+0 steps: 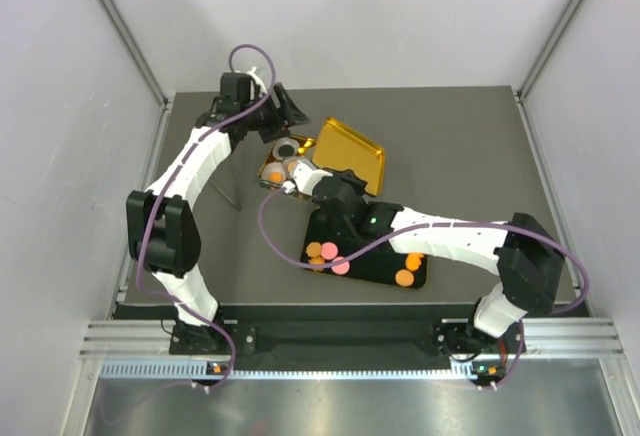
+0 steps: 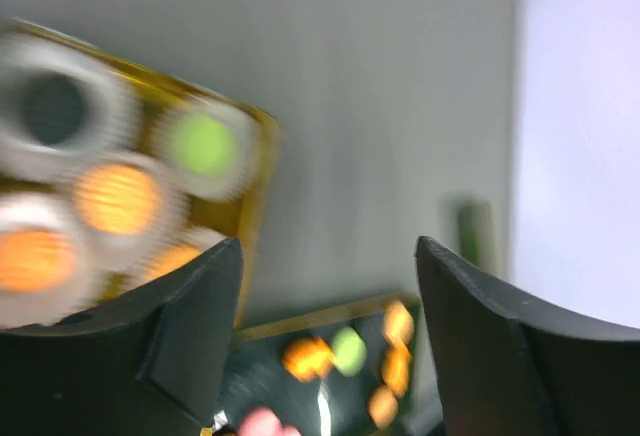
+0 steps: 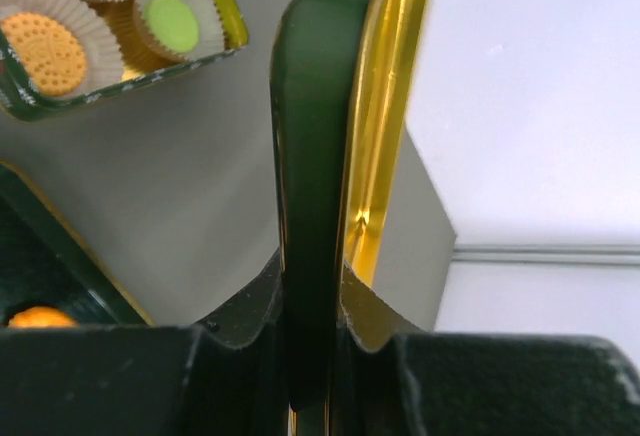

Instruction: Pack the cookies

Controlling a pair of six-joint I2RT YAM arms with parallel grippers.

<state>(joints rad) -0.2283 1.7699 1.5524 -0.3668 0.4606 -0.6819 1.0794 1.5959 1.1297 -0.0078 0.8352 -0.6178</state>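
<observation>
The right gripper (image 3: 315, 301) is pinching the tin lid (image 3: 310, 136) by its edge. The fingers are pressed against the green outer face and the gold inner face, and the lid stands nearly upright between them. The left gripper (image 2: 328, 251) is spread wide with nothing between its fingers, hanging just above the open tin (image 2: 255, 186). This looks like a lid-handling step, but I cannot tell whether the lid is being moved aside or brought over to close the tin. To do it well, keep the pinch firm, because a thin edge grip lets the lid swing. If the tin is to be closed, tilt the lid flat only once it is squared over the rim, and move the left gripper away first so the two do not collide. Some cookies (image 3: 45, 51), orange and green, already sit in white paper cups (image 3: 95, 31) inside the tin, which lies up and to the left of the right gripper's fingers. More cookies, orange and pink, lie on the black tray (image 1: 375, 266) below and behind that gripper, so packing appears unfinished and closing now would be premature. One cup under the left gripper seems to hold a dark cookie, though that view is blurred. No brand, label or writing can be read, and the cookies show only a dotted surface pattern.
</observation>
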